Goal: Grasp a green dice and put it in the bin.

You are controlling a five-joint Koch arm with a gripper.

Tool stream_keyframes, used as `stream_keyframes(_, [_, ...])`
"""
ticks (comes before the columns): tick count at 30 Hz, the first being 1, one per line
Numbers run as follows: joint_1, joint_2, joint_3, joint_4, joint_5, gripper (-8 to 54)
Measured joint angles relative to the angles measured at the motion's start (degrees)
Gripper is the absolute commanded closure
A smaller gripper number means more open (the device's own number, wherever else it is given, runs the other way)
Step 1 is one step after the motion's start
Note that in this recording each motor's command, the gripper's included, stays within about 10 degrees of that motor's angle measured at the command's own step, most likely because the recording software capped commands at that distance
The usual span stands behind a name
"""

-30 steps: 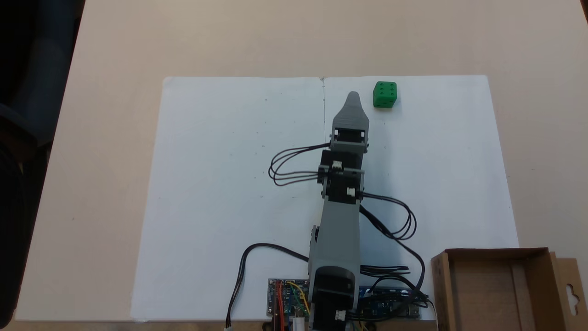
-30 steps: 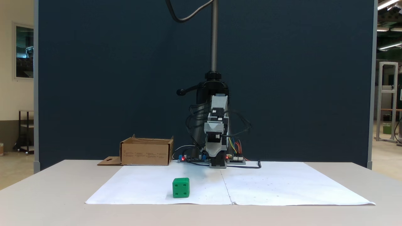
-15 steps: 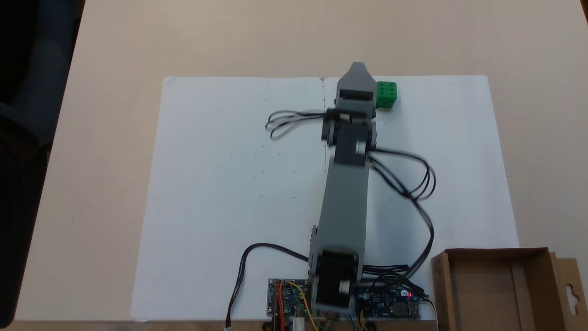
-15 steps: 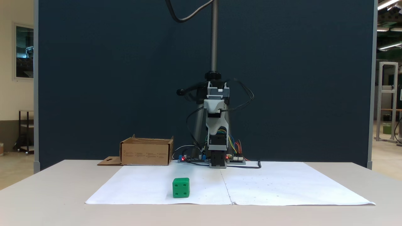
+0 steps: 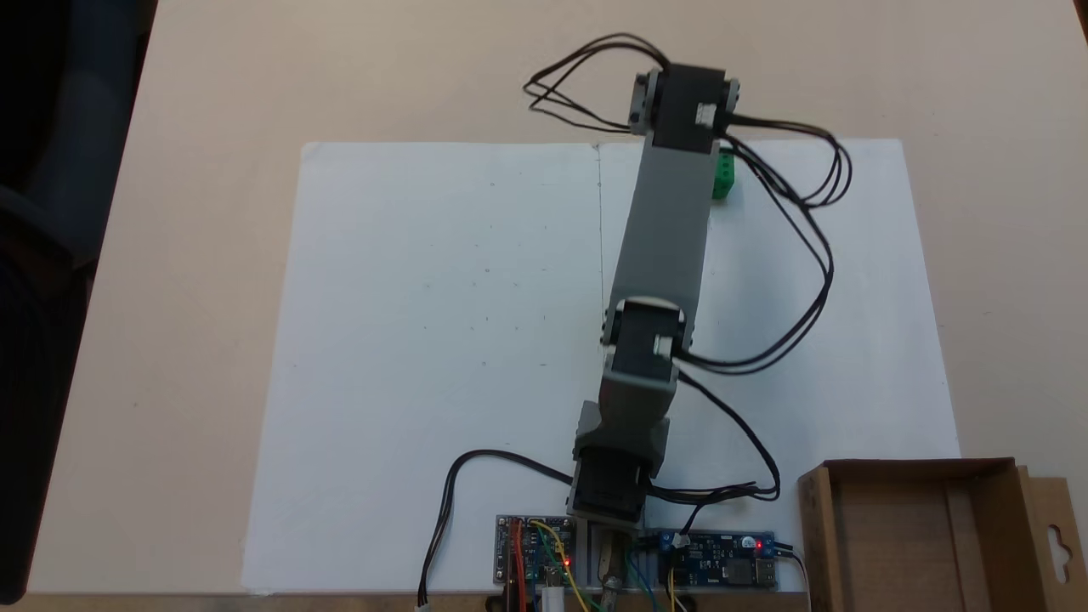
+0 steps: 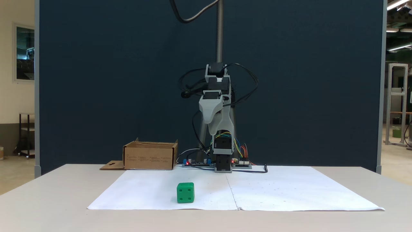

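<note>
Green dice (image 6: 185, 192) squarely upright on paper (no long axis); raised gripper (image 6: 210, 127) aperture indiscernible.

A dark blue partition panel (image 6: 112, 80) stands upright behind the beige counter (image 6: 48, 206), spanning most of the width. White paper sheets (image 6: 289, 190) lie flat on the counter. Left of the panel, a cream wall (image 6: 17, 103) carries a framed window (image 6: 25, 53), with a dark shelf unit (image 6: 25, 135) below. To the right, ceiling strip lights (image 6: 397, 4) glow above an aluminium frame (image 6: 397, 103).
</note>
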Motion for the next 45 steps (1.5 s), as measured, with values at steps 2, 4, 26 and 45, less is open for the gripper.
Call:
stream_keyframes(2, [1.7,-3.0,-2.1,2.5,0.0,2.2])
stream_keyframes(4, [3.3,-5.4,-3.3,3.0,-0.1,2.1])
stream_keyframes(26, [6.9,-25.3,-20.0,4.9,-16.5,1.5])
stream_keyframes(45, [8.8,-34.6,-25.8,4.9,-19.8,1.2])
